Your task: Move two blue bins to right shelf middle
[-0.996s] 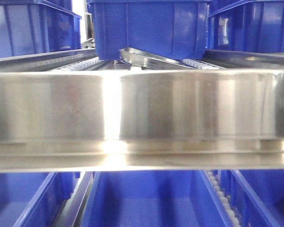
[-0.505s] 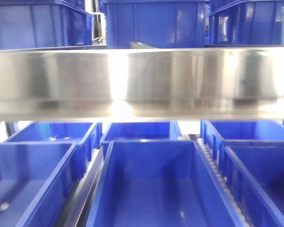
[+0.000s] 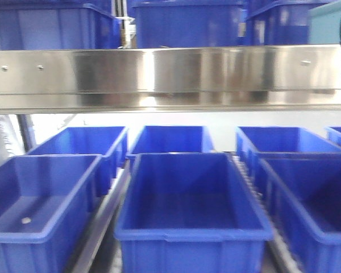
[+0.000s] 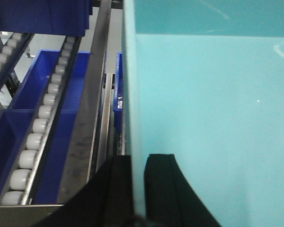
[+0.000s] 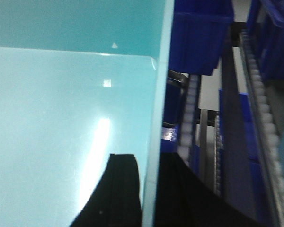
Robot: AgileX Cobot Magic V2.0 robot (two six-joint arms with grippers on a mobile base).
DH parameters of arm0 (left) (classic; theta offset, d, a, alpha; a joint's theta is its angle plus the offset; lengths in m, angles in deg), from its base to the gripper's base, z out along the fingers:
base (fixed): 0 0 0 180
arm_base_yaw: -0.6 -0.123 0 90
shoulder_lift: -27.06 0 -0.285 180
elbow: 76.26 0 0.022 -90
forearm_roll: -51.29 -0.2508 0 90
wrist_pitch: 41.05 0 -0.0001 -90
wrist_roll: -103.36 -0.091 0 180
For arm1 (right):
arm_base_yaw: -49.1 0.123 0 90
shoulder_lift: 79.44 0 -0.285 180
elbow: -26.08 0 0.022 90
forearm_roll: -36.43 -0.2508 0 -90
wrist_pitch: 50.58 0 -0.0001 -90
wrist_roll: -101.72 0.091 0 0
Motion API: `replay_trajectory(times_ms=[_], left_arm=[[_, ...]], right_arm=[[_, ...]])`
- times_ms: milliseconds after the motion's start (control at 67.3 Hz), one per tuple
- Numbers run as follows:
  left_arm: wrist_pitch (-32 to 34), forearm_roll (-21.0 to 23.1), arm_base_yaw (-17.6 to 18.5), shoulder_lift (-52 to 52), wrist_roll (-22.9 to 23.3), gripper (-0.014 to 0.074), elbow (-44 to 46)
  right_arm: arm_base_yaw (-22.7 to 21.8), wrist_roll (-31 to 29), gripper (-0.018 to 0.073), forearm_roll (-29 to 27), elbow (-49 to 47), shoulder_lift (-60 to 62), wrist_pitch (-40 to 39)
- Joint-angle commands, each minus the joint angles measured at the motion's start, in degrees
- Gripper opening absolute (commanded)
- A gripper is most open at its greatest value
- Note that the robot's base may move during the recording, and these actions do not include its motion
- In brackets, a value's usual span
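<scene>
Close under the wrist cameras, the left pincer [image 4: 138,163] and the right pincer [image 5: 149,158] are each drawn narrow across a side wall of the pale blue bin [image 4: 213,118], one black finger inside and one outside. What shows of the inside is bare, so I judge the tub light but bulky. The smooth plastic looks slick and the plain wall likely to flex. The thick rim on opposite sides is therefore the soundest hold, with both arms kept level and moving together so the wall does not slide out. Whether a second bin is nested underneath cannot be told, nor whether the tub rests on anything. Just beyond the held walls, the wrist views show roller tracks [image 4: 38,127] running away on either side, with dark blue crates [image 3: 193,199] below them; the front camera misses both grips. It gives the wider layout instead. The crates stand in rows on the lower level, the nearest at the shelf's front edge. Above them runs the steel shelf beam [image 3: 170,71], and only a corner of the pale tub shows at its far right end.
</scene>
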Motion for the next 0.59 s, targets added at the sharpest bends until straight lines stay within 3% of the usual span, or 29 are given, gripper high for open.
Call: replay_trajectory(times_ms=[0, 580], left_arm=[[2.5, -0.2, 0.0, -1.0, -0.3, -0.0111, 0.7], [2.5, -0.2, 0.0, -1.0, -0.3, -0.0111, 0.7]], right_arm=[[-0.1, -1.0, -0.0158, 2.0, -0.7, 0.2, -2.9], [-0.1, -1.0, -0.0158, 2.0, -0.7, 0.2, -2.9]])
